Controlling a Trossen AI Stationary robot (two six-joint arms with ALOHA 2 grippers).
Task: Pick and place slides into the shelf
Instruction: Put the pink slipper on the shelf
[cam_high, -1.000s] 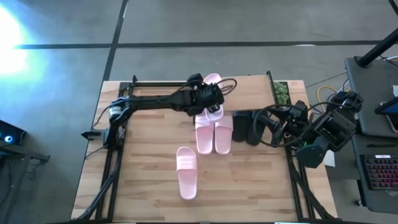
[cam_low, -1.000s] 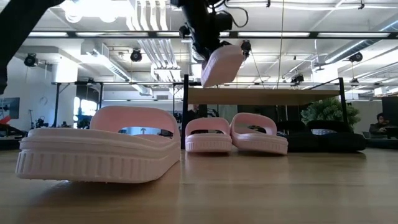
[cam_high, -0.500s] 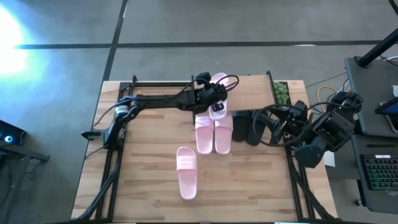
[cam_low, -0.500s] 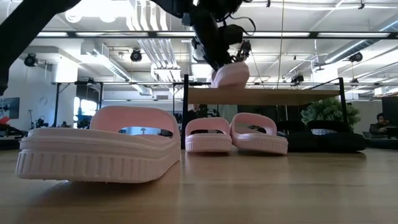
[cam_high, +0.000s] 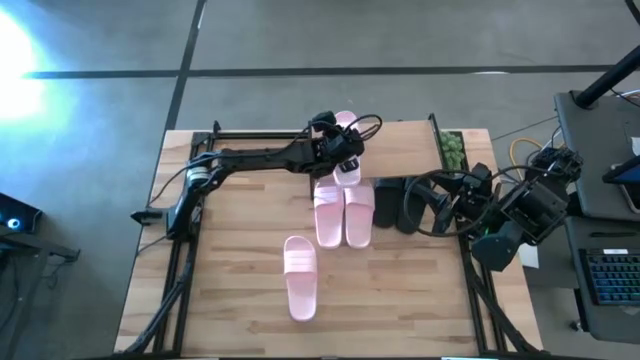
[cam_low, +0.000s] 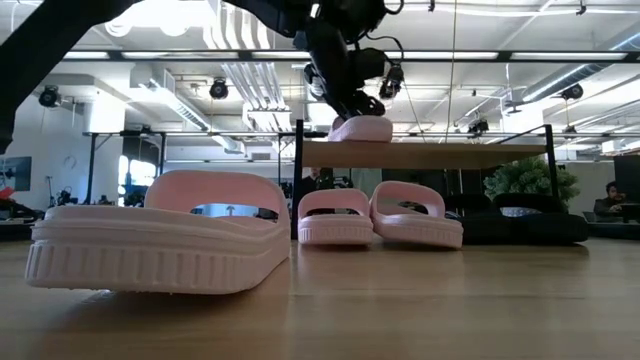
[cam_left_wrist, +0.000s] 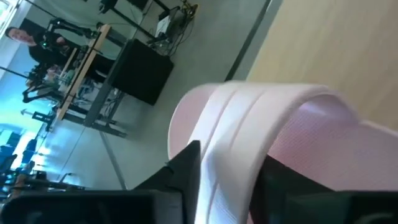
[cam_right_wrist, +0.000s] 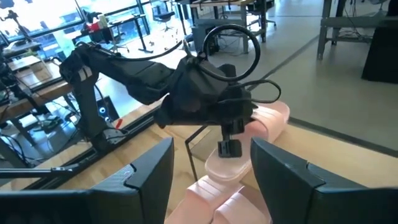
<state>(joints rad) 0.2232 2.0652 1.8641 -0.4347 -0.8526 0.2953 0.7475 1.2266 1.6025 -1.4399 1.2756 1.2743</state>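
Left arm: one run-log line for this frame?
left gripper: over shelf, fingers astride strap of pink slide resting on top board | right gripper: open, waiting at table's right | one pink slide near front

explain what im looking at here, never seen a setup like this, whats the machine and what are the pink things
This is a robot with two dark arms working at a wooden table. One picture looks straight down from above, one looks level across the tabletop, and two come from cameras on the arms' wrists.

The pink things are slip-on sandals. One lies alone near the front of the table. Two more sit side by side under a small low shelf. Two black ones lie beside them.

The left gripper is at a fourth pink sandal, which rests on the shelf's top board. Its wrist camera shows its fingers on either side of the strap; whether it is gripping or letting go is hard to say.

The right gripper waits at the table's right side, fingers open, holding nothing.
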